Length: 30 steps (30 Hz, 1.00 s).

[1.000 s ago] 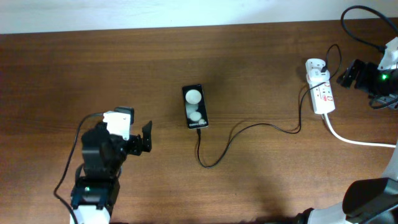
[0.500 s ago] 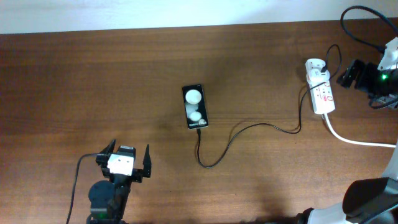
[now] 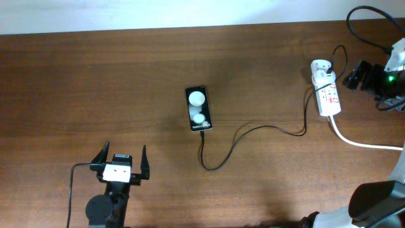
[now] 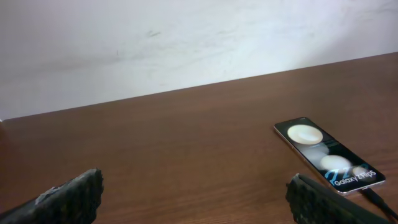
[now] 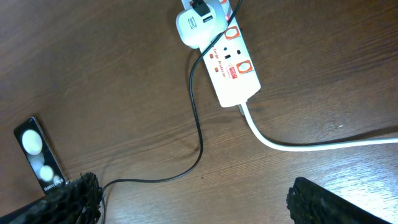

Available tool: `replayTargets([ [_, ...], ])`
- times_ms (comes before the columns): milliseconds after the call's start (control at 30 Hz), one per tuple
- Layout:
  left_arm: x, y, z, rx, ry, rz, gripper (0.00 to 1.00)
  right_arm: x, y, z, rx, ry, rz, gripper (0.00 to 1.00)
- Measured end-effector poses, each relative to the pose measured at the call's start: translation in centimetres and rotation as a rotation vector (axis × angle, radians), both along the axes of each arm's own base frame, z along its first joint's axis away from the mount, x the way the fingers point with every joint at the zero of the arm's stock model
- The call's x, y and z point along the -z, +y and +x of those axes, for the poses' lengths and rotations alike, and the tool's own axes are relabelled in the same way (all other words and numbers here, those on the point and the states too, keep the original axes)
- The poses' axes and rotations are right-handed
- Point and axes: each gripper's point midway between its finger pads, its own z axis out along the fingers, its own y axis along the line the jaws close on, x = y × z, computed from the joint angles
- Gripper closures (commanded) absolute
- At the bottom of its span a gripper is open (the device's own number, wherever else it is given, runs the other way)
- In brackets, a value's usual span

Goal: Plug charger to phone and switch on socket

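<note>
The brown wooden counter (image 3: 95, 63) holds the phone (image 3: 198, 108) at centre. The charger (image 3: 259, 127) reaches from the phone's lower end to the socket (image 3: 327, 95) at far right. The left gripper (image 3: 123, 155) and right gripper (image 3: 353, 75) both gape, holding nothing. To switch the socket on, press straight down with one right fingertip so the strip doesn't slide.

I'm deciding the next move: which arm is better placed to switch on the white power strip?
Right. The right gripper sits just beside the socket, jaws open. The left gripper, also open, is well away on the other side of the phone.
</note>
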Motion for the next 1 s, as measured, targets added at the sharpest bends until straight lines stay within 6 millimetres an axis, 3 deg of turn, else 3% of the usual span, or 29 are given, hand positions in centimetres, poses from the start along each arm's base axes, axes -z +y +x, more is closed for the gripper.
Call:
replayTargets([
  [633, 0.0, 0.0, 0.0, 0.0, 0.0, 0.0, 0.01, 0.0, 0.0, 0.0, 0.0, 0.0, 0.0, 0.01],
  [767, 0.0, 0.0, 0.0, 0.0, 0.0, 0.0, 0.01, -0.3, -1.2, 2.3, 0.0, -0.107, -0.058, 0.01],
  [833, 0.0, 0.0, 0.0, 0.0, 0.0, 0.0, 0.01, 0.5, -1.2, 2.1, 0.001, -0.159, -0.088, 0.01],
  [933, 0.0, 0.0, 0.0, -0.001, 0.0, 0.0, 0.01, 1.0, 0.7, 2.3, -0.043, -0.322, -0.167, 0.01],
  [967, 0.0, 0.1, 0.0, -0.003, 0.0, 0.0, 0.01, 2.1, 2.9, 1.7, -0.088, -0.354, -0.173, 0.01],
  [1000, 0.0, 0.1, 0.0, -0.003, -0.001, 0.0, 0.01, 2.0, 3.7, 2.2, -0.112, -0.421, -0.199, 0.01],
])
